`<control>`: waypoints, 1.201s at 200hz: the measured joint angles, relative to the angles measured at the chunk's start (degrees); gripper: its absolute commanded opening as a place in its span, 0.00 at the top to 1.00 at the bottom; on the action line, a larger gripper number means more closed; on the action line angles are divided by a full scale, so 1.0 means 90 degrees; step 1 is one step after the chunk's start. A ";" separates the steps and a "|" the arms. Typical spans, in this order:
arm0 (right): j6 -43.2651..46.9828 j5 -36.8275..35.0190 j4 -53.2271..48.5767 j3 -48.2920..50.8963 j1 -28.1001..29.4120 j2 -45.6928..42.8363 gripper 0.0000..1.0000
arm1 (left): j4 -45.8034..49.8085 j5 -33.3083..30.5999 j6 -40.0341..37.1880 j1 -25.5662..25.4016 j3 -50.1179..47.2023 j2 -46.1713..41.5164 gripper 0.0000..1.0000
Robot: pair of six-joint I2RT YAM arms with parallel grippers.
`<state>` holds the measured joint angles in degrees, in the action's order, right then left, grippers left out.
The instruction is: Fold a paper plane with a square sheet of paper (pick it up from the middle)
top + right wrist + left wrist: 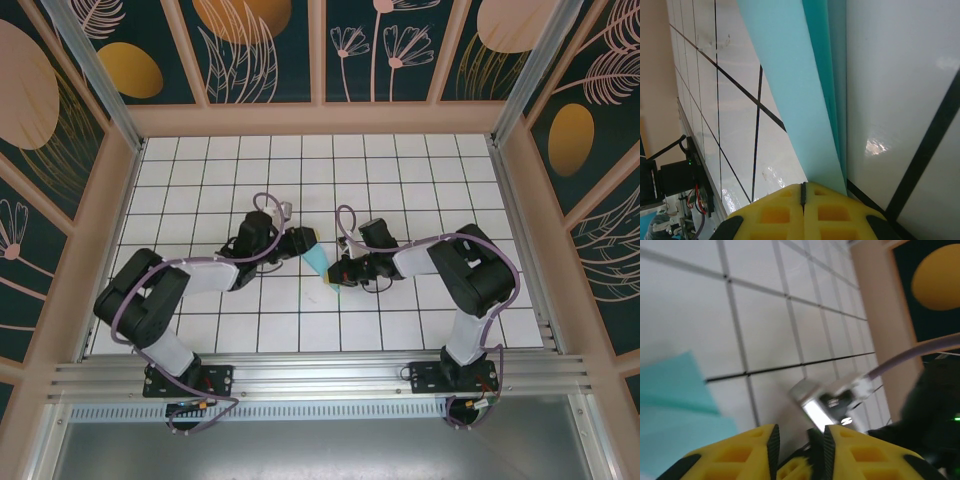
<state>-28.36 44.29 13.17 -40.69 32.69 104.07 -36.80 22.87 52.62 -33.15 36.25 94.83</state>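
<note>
the paper plane is sitting mid-table btwn the two grippers, a slim light turquoise wedge, wide end pointing away from the arm bases and narrow end coming toward the r gripper. in the right wrist view it's showing as a long tapering strip w/ several folded layers stacked along one edge, darker turquoise in the creases, plain paper w/ no marks. the r gripper's fingers are pressing tight together, seam closed, and the paper's narrow end is running right up to the fingertips and touching them; can't tell if it's actually nipped in there. the l gripper is hovering just beside the plane's wide end; in the left wrist view its yellow fingers are standing a little apart w/ nothing btwn them, and the paper is lying off to their left, blurred. the table is showing a glossy white top w/ a black grid, catching light glare. tan framing is running round it, w/ dark teal wall panels carrying orange and peach ovals and line-drawn plants. an aluminium rail is carrying both arm bases along the near edge, w/ purple cables looping along the arms.
</note>
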 measured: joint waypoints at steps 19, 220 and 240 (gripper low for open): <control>0.0000 0.0010 0.0000 0.0002 -0.0002 0.0002 1.00 | -0.0032 -0.0155 0.0155 -0.0049 -0.0029 0.0323 0.78; -0.0022 0.0068 0.0158 0.0080 -0.0027 0.0027 1.00 | 0.0957 -0.1132 -0.0384 0.0000 0.0522 0.1039 0.75; -0.0019 0.0075 0.0158 0.0080 -0.0029 0.0039 1.00 | 0.1107 -0.1265 -0.0471 0.0221 0.0578 0.1015 0.74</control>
<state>-28.53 44.97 14.59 -39.97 32.42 104.42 -26.83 11.49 48.38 -31.16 41.45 103.96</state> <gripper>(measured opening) 0.068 0.257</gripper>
